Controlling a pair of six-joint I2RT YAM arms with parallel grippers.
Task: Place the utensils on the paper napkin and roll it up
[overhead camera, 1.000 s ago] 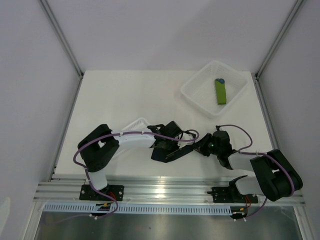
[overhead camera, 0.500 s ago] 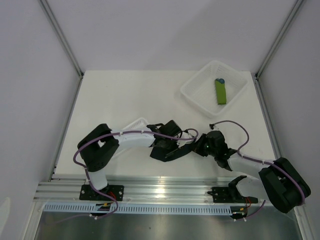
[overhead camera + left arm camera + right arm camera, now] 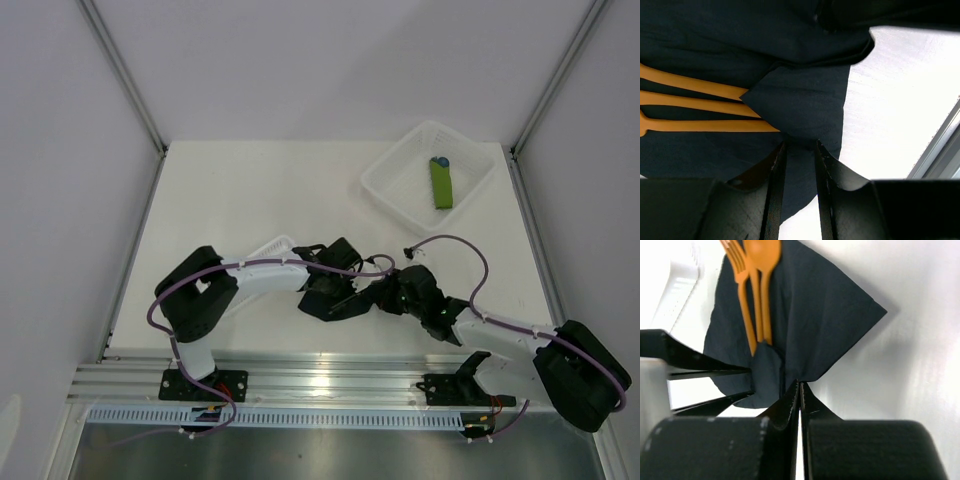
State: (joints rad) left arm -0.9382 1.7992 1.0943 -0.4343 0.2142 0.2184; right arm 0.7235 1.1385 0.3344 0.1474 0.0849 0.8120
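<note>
Two arms alike, left arm and right arm, white tubular links between bulky black joint housings, a thin purple cable looping along each, black base plates with small orange-red wiring, slim matte black fingers with faintly ribbed edges

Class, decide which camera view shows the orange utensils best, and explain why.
Right wrist: the utensils show fork tines and spoon bowl, with their handles tucked under a folded corner of the paper napkin. Left wrist shows only three handles. In the top view the arms hide them.
</note>
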